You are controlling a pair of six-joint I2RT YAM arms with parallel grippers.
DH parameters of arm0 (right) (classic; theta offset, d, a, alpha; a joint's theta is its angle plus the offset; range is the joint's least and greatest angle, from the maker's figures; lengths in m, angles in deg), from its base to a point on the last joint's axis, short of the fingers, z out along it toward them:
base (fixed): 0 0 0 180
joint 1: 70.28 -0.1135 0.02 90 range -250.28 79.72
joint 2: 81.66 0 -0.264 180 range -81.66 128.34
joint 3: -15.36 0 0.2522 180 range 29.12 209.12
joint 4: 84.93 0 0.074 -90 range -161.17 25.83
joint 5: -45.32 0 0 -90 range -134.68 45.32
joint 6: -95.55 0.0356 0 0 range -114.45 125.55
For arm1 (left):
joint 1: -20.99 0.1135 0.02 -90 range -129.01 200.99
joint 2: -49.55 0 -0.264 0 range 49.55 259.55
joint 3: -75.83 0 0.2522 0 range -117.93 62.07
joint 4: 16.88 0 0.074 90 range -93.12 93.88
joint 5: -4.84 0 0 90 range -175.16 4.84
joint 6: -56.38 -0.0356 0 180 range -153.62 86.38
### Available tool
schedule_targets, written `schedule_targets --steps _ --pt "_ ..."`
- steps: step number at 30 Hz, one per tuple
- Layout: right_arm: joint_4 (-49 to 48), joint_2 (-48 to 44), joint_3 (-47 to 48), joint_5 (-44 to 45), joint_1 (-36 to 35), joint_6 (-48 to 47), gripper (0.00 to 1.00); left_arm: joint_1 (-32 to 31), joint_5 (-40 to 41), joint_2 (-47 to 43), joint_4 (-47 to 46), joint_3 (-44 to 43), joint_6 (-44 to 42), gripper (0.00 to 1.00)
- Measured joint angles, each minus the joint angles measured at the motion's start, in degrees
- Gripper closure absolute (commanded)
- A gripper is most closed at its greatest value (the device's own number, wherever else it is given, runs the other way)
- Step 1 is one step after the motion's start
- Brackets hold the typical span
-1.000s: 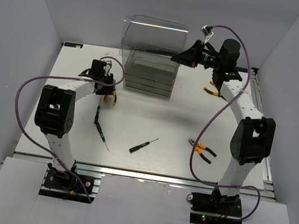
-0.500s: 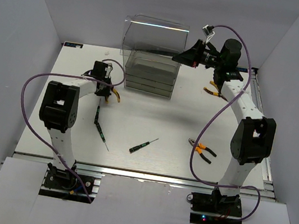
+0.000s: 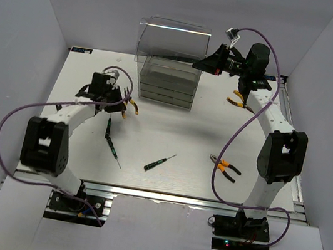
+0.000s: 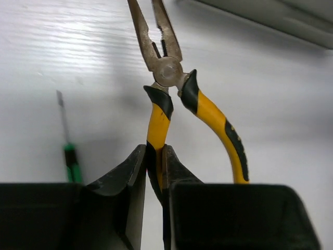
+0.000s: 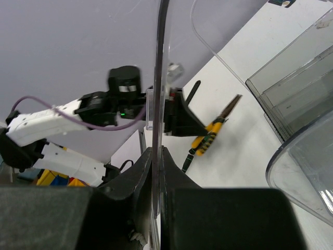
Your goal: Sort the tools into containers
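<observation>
My left gripper [image 3: 117, 105] [image 4: 156, 158] is shut on one orange-and-black handle of a pair of pliers [image 3: 129, 106] [image 4: 167, 69], left of the containers; their metal nose points away from the wrist camera. The containers [image 3: 167, 84] [image 5: 294, 88] are stacked smoky drawers at the back centre. My right gripper [image 3: 197, 64] [image 5: 157, 156] is shut on the edge of the box's clear lid [image 3: 171, 37] [image 5: 160, 62], held up over the drawers. Three screwdrivers [image 3: 111, 143] [image 3: 159, 162] lie on the table; one screwdriver [image 4: 69, 156] shows beside my left fingers.
A second pair of pliers [image 3: 226, 167] lies at the right front, near the right arm. A third pair of pliers [image 3: 237, 101] lies behind that arm at the back right. White walls enclose the table [image 3: 185, 128] on three sides.
My left gripper has closed on the pliers' handle, and the left arm's elbow has swung down toward the near left. The right arm still holds the lid in the same place.
</observation>
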Motion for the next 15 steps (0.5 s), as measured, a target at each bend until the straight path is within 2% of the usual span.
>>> schedule_targets --steps 4,8,12,15 --pt "0.0 0.0 0.0 0.0 0.0 0.2 0.89 0.0 -7.2 -11.8 -3.6 6.6 5.5 1.0" --pt "0.0 0.0 0.0 0.0 0.0 0.5 0.89 0.0 -14.4 -18.2 -10.2 12.7 12.7 1.0" --pt "-0.1 0.0 0.0 0.0 0.0 0.7 0.89 -0.3 -18.9 -18.9 -18.4 17.5 21.9 1.0" --pt "-0.2 0.0 0.0 0.0 0.0 0.7 0.9 -1.6 -19.6 -16.9 -23.2 17.8 27.6 1.0"
